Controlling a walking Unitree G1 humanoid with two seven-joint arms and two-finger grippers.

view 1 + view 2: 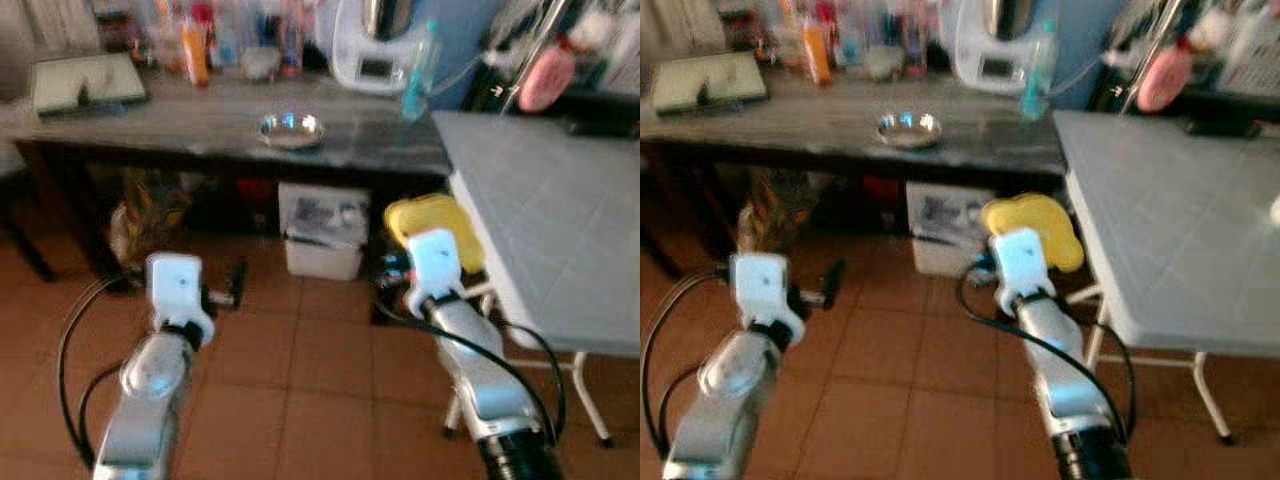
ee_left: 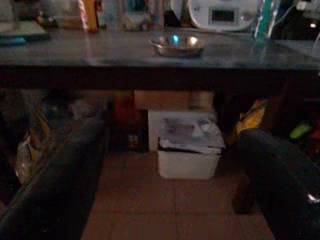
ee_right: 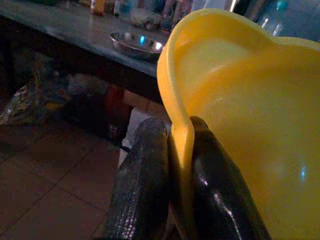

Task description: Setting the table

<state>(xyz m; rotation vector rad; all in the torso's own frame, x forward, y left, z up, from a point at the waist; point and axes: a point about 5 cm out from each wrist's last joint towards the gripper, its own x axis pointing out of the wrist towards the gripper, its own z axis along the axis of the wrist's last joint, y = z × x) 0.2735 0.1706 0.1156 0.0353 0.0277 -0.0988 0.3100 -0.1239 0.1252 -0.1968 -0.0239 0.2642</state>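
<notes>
The yellow scalloped plastic bowl (image 3: 240, 130) sits pinched by its rim in your right tool (image 3: 182, 165), held low beside the grey table (image 1: 540, 200); its far side is cut off. Your left tool (image 2: 170, 165) is spread, empty, facing a blurred steel dish (image 2: 177, 45).

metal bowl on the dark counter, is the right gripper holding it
No, the metal bowl sits alone on the dark counter, while the right gripper has its jaws clamped on the rim of a yellow bowl.
</notes>
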